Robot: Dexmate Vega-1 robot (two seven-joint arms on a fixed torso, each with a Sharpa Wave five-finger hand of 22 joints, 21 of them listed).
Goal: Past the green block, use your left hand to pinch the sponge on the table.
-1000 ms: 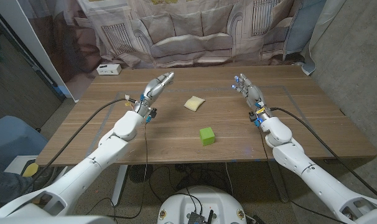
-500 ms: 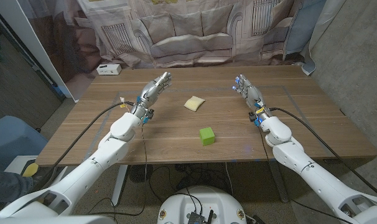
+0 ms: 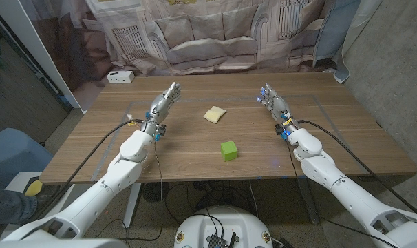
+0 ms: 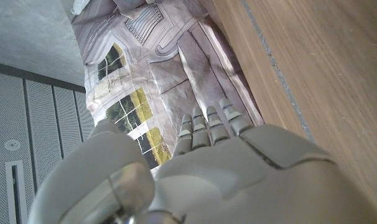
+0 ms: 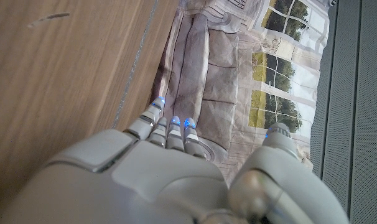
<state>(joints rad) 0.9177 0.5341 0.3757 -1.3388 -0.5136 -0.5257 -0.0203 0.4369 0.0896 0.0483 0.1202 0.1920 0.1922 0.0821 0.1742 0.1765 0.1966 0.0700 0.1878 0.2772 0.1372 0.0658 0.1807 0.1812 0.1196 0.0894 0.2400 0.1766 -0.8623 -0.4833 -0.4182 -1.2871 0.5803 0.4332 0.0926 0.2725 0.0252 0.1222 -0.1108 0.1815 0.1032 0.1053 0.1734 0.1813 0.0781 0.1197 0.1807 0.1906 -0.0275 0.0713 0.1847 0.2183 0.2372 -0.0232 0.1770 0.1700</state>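
Both hands up and empty, sponge sitting free on the worktop.
The left hand [image 3: 162, 106] is raised on the left side with fingers straight and apart, holding nothing, well apart from the sponge [image 3: 214, 114]. That sponge lies flat just past the green block [image 3: 228, 150], toward the far edge. The right hand [image 3: 276, 105] stands on the right, fingers extended and apart, nothing in it.
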